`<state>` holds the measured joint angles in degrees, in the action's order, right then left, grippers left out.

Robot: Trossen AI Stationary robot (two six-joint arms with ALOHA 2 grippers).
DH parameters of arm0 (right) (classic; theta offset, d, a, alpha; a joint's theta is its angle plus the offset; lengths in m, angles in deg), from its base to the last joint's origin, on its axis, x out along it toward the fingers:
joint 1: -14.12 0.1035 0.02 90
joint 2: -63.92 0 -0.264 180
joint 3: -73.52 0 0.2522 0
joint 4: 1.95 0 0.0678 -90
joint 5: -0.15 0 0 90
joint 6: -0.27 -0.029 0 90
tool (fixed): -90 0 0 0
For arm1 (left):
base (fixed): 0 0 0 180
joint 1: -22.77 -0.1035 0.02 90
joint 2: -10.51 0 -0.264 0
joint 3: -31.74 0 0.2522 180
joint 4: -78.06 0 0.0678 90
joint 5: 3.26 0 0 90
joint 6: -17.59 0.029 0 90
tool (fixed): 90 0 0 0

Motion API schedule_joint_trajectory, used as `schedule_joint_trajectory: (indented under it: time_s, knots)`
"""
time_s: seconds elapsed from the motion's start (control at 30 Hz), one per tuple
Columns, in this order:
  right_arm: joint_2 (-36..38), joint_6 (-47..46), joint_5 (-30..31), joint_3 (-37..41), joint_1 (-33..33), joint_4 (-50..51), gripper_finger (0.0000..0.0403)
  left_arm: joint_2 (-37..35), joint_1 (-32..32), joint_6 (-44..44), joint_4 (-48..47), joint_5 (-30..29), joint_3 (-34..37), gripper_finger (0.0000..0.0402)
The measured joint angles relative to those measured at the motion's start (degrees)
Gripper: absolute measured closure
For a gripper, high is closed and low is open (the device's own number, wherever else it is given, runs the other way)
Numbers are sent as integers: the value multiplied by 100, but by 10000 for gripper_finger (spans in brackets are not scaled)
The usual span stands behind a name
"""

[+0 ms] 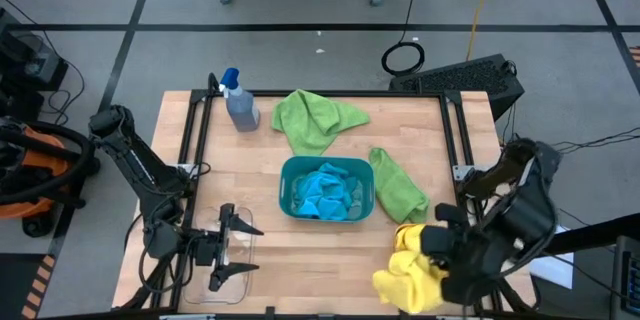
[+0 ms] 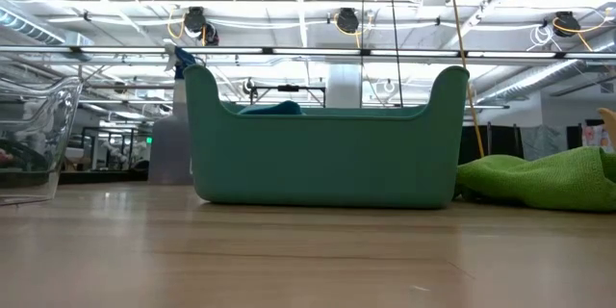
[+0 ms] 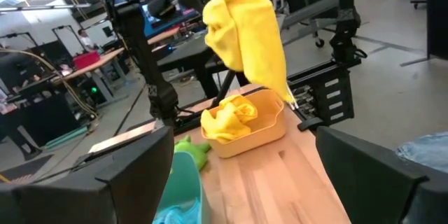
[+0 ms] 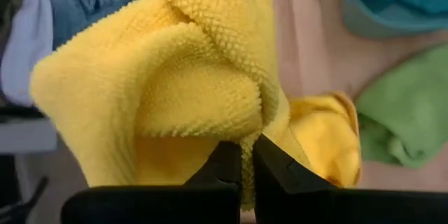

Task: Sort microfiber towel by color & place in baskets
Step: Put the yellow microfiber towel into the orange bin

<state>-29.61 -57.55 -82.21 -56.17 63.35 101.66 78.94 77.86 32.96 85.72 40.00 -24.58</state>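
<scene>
My right gripper [image 4: 248,159], near the table's near right corner, is shut on a yellow towel [image 3: 245,35]. That towel hangs over the orange basket [image 3: 269,131], which holds a second yellow towel [image 3: 231,119]. The teal basket [image 1: 327,190] at the table's middle holds blue towels [image 1: 325,195]. One lime green towel [image 1: 315,118] lies flat toward the far edge. Another green towel [image 1: 398,186] lies right of the teal basket. My left gripper [image 1: 232,250] is open above the clear basket [image 1: 222,265] near the near left corner. My right gripper pinches a bunched fold of the yellow towel [image 4: 245,129] between its two fingers [image 4: 227,161], several layers together. The towel is lifted clear and hangs slack below the fingers. Its lower tip [image 3: 285,92] hangs close above the orange basket's rim.
A grey spray bottle with a blue top [image 1: 238,100] stands near the far left corner. Black rails [image 1: 195,140] frame the table's left, right and far sides. Bare wood [image 1: 330,250] lies between the teal basket and the near edge.
</scene>
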Motion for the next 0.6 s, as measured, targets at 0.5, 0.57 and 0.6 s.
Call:
schedule_joint_trajectory:
  time_s: [0.5,0.57,0.6]
  knots:
    - [1705,-934,91,3019,264,-197,401,0,0,-2,-115,2,0,47]
    - [1692,-1114,-5,3165,341,-342,401,0,0,-6,-115,2,0,47]
    - [1659,-1177,-74,3226,376,-404,401,0,0,-8,-114,2,0,47]
